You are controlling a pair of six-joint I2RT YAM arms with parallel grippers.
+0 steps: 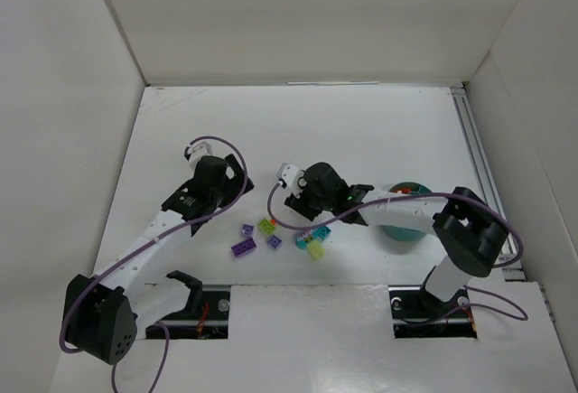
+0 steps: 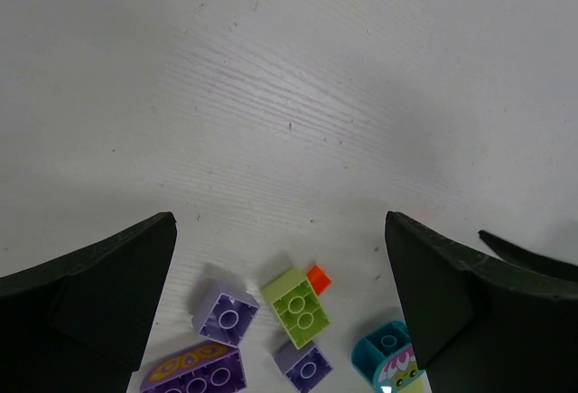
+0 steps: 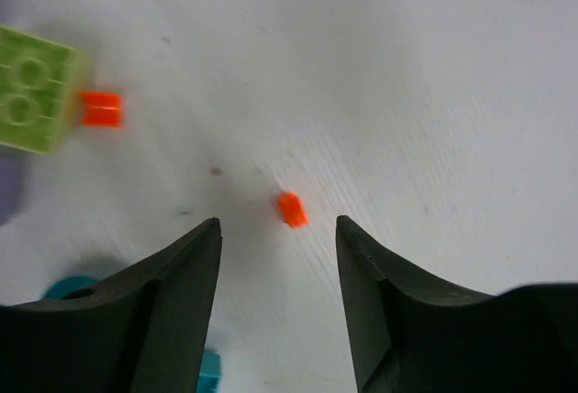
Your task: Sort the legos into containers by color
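Tabletop: white.
Legos: mostly unsorted (loose by claws).
Left claw: spread wide, empty.
Right claw: parted, empty; orange stud just ahead.

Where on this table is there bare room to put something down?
The far half of the table, between the arms and the back wall, is bare, as is the strip left of the left arm. Crowded near the front: legos between the arms, teal bowl under the right arm.
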